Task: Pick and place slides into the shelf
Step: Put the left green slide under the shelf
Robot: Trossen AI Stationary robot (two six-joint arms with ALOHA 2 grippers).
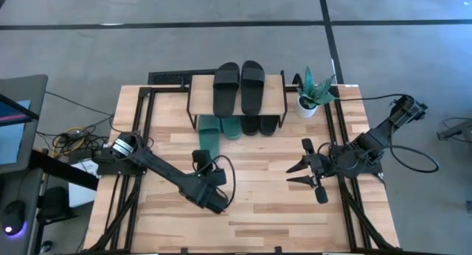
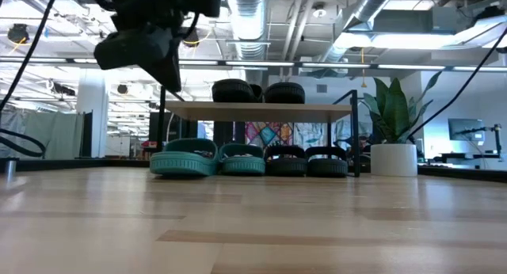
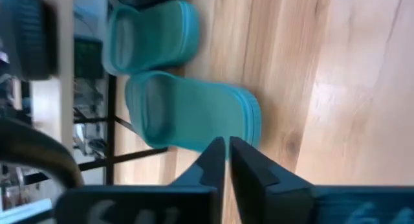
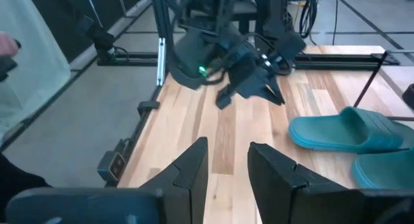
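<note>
Both left claw [image 3: 226,160] fingers pressed together, empty, near green slide [image 3: 194,112].

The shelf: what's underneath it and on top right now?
On the shelf top sits one black pair. Beneath it are a green pair, the outer slide sticking out farther, and another black pair; their far ends are hidden by the plank.

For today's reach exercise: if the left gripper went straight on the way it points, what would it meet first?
Probably the nearer green slide: the shut left gripper points at its end. The gap between them is unclear.
</note>
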